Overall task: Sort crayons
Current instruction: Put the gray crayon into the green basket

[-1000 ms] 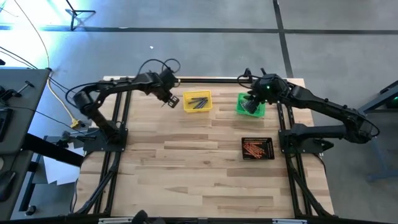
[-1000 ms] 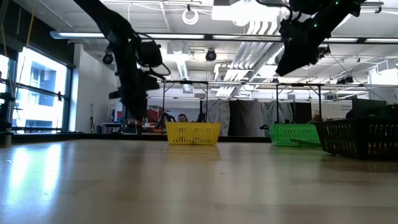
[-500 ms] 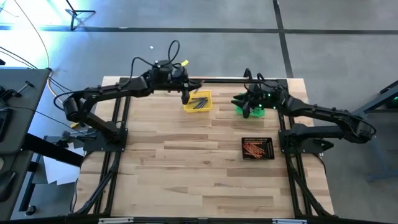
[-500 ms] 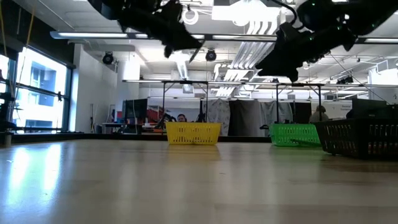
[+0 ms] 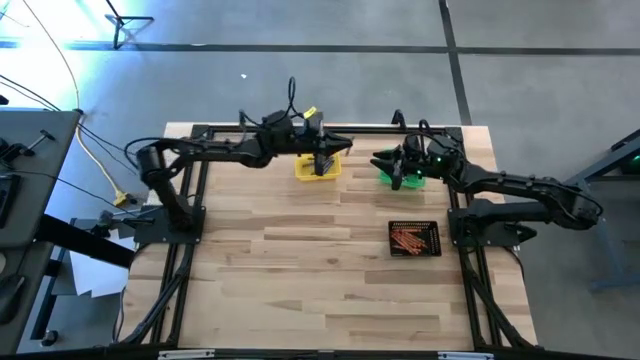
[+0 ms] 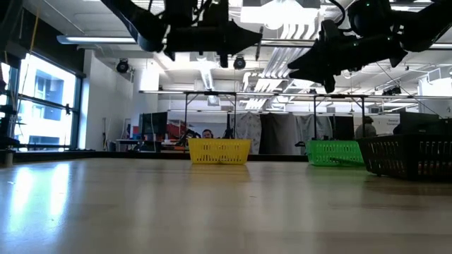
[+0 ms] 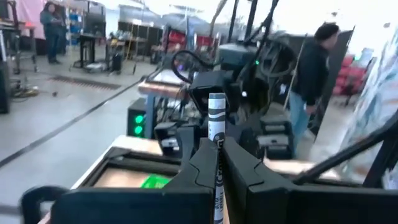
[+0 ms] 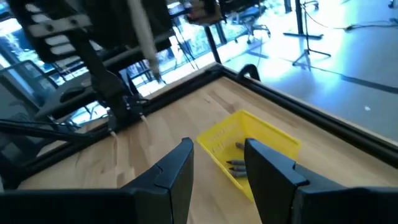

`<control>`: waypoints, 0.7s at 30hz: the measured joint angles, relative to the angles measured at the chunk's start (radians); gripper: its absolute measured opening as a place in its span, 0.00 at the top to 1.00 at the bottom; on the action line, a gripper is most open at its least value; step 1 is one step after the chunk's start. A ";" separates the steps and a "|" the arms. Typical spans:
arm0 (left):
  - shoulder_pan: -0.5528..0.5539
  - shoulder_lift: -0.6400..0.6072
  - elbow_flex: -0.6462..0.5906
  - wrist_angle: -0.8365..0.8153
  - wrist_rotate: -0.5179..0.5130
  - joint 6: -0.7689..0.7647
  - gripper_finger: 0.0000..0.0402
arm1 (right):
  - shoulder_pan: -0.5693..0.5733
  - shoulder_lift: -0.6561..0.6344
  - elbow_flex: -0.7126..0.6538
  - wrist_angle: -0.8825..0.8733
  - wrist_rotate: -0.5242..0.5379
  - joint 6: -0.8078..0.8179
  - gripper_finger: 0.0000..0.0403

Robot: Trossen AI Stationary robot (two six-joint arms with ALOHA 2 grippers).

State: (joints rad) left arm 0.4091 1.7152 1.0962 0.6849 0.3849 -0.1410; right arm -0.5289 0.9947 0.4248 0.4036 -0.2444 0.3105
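My left gripper (image 5: 335, 148) (image 6: 251, 33) hangs high over the yellow bin (image 5: 318, 165) (image 6: 219, 151), pointing level toward the table's right, shut on a grey crayon (image 7: 216, 118). My right gripper (image 5: 388, 165) (image 8: 219, 146) is open with nothing between its fingers. It hovers over the green bin (image 5: 408, 172) (image 6: 335, 152) and points toward the yellow bin (image 8: 249, 146), where a few grey crayons (image 8: 239, 165) lie on the bottom. Orange-red crayons (image 5: 410, 238) fill a black bin (image 5: 432, 240). My left gripper pinches the grey crayon's middle (image 7: 216, 146) between its two fingers (image 7: 200, 163). The fingers come level from the table's left and lie across the crayon. It stands about upright, its top end (image 7: 216, 98) sticking out above the fingers, lifted clear above the yellow bin.
The three bins stand on the middle and far parts of the wooden table (image 5: 300, 270); a black frame (image 5: 190, 200) borders the table. People (image 7: 311, 68) stand in the room behind the far edge. The near half of the table is bare wood.
My left gripper has risen and swung toward the table's right, from beside the yellow bin to above it, tipping from pointing down to level with the crayon still held. My right gripper has tipped from pointing down to nearly level over the green bin.
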 joint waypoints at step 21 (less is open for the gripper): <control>-0.046 0.220 0.217 0.038 0.070 -0.073 1.00 | 0.054 0.000 0.000 0.108 0.008 -0.044 0.66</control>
State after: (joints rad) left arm 0.3627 1.9350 1.3136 0.7233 0.4550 -0.2138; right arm -0.4749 0.9947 0.4248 0.5112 -0.2362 0.2662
